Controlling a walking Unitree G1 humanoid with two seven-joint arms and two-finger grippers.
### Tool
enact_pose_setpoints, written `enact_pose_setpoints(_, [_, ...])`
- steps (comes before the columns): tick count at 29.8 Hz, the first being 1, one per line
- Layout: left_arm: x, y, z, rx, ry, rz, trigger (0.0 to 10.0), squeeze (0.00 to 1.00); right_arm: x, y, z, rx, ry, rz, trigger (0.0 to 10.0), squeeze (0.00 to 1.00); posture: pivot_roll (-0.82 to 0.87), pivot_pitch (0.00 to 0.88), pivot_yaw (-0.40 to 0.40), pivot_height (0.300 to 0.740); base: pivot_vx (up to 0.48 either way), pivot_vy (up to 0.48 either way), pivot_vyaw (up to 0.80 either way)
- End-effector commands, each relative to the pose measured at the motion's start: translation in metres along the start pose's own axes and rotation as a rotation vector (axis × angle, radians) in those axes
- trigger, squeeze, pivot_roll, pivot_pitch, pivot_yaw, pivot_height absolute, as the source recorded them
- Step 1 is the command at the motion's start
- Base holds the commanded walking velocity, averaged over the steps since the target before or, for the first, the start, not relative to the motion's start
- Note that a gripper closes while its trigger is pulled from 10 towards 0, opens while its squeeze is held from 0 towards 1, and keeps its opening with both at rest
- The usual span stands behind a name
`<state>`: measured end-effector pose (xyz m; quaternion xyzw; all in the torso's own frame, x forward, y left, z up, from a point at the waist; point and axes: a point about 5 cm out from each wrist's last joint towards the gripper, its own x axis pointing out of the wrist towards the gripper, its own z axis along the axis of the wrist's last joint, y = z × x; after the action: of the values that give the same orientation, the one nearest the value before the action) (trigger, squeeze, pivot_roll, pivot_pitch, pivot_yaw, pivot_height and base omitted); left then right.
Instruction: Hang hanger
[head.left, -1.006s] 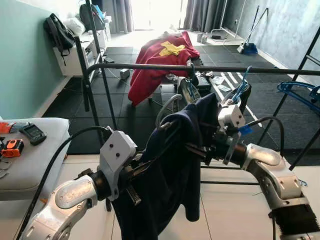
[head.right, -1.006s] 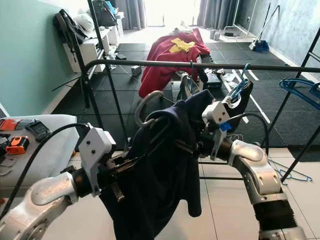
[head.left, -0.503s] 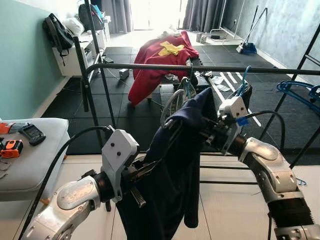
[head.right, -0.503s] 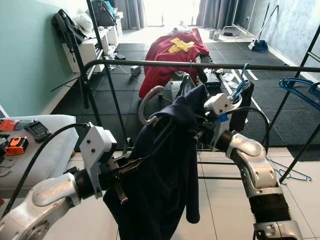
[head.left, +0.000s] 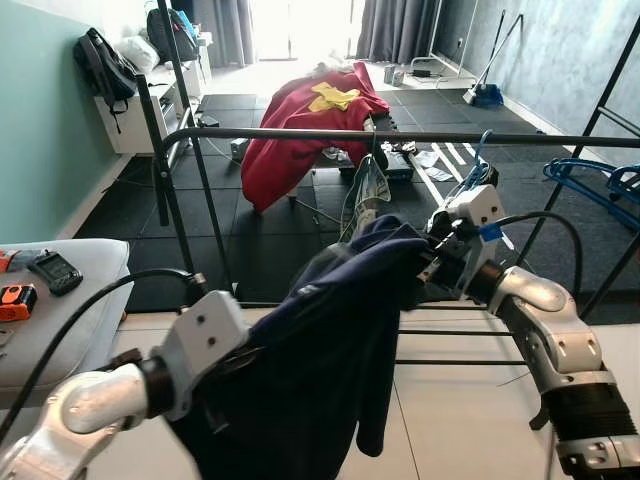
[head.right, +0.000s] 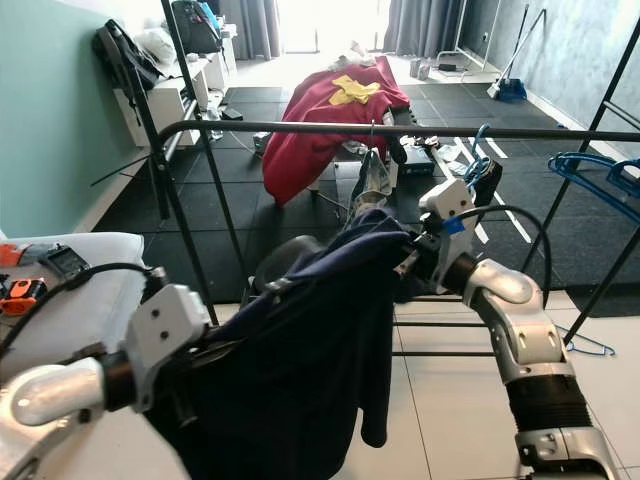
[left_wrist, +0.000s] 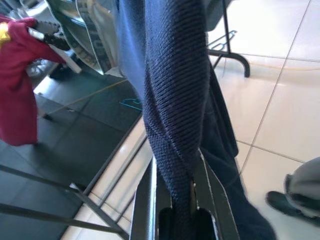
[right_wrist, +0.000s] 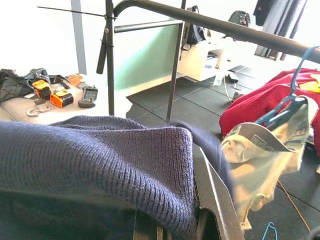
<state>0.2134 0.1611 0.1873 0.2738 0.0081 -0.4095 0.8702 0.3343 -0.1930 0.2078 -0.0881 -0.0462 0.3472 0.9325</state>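
Item: navy sweater (head.left: 320, 350) on a hanger, the hanger's grey hook sticking out above the knit.

Landmark: black clothes rail (head.left: 400, 136).

Position: we hold the garment below the rail and on our side of it, not yet touching. Its long axis runs roughly along the rail, rising toward our right.

Left gripper (left_wrist: 175, 210): fingers pinched narrow on a twisted fold of knit, low, well apart from the rail.

Right gripper (right_wrist: 192, 200): fingers nearly together on the sweater's upper edge, the nearer one to the rail.

Judgement: the load must go up and forward, right end leading.
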Motion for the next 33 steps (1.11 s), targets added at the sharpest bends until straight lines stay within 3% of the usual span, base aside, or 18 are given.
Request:
enact_pose_setpoints(1, [-0.011, 0.008, -0.011, 0.033, 0.088, 0.017, 10.0, 0.00, -0.015, -0.025, 0.010, -0.033, -0.023, -0.136, 0.0, 0.00, -0.04, 0.000, -0.006, 0.740, 0.000, 0.000, 0.00])
enact_pose_setpoints(2, [-0.019, 0.011, -0.015, 0.070, 0.131, 0.013, 10.0, 0.00, -0.018, -0.031, 0.012, -0.042, -0.022, -0.159, 0.0, 0.00, -0.04, 0.000, -0.007, 0.740, 0.000, 0.000, 0.00])
enact_pose_setpoints(4, [-0.019, 0.011, -0.015, 0.070, 0.131, 0.013, 10.0, 0.00, -0.018, -0.031, 0.012, -0.042, -0.022, -0.159, 0.0, 0.00, -0.04, 0.000, -0.007, 0.740, 0.000, 0.000, 0.00])
enact_pose_setpoints(5, [-0.028, 0.013, -0.011, 0.081, 0.124, -0.015, 10.0, 0.00, -0.022, -0.036, 0.013, -0.049, -0.021, -0.177, 0.0, 0.00, -0.04, 0.000, -0.010, 0.740, 0.000, 0.000, 0.00])
enact_pose_setpoints(6, [-0.036, 0.012, -0.003, 0.077, 0.095, -0.065, 10.0, 0.00, -0.024, -0.039, 0.013, -0.053, -0.017, -0.186, 0.0, 0.00, -0.04, 0.000, -0.010, 0.740, 0.000, 0.000, 0.00])
enact_pose_setpoints(11, [-0.048, 0.007, 0.013, 0.052, 0.022, -0.161, 10.0, 0.00, -0.025, -0.040, 0.012, -0.057, -0.011, -0.189, 0.0, 0.00, -0.04, 0.000, -0.013, 0.740, 0.000, 0.000, 0.00])
enact_pose_setpoints(14, [-0.081, 0.010, 0.035, -0.002, -0.088, -0.316, 10.0, 0.00, -0.025, -0.041, 0.010, -0.058, 0.002, -0.181, 0.0, 0.00, -0.04, 0.000, -0.014, 0.740, 0.000, 0.000, 0.00])
enact_pose_setpoints(19, [-0.101, 0.016, 0.037, -0.032, -0.143, -0.350, 10.0, 0.00, -0.025, -0.041, 0.007, -0.047, 0.005, -0.175, 0.0, 0.00, -0.04, 0.000, -0.015, 0.740, 0.000, 0.000, 0.00])
enact_pose_setpoints(27, [-0.110, 0.019, 0.026, -0.079, -0.171, -0.323, 10.0, 0.00, -0.023, -0.037, 0.003, -0.032, 0.008, -0.152, 0.0, 0.00, -0.04, 0.000, -0.017, 0.740, 0.000, 0.000, 0.00])
enact_pose_setpoints(30, [-0.113, 0.016, 0.005, -0.141, -0.083, -0.309, 10.0, 0.00, -0.026, -0.036, 0.002, 0.015, -0.003, -0.107, 0.0, 0.00, -0.05, 0.000, -0.020, 0.740, 0.000, 0.000, 0.00])
enact_pose_setpoints(33, [-0.111, 0.026, -0.028, -0.118, 0.160, -0.189, 10.0, 0.00, -0.030, -0.036, 0.003, 0.041, 0.058, -0.047, 0.0, 0.00, -0.04, 0.000, -0.021, 0.740, 0.000, 0.000, 0.00])
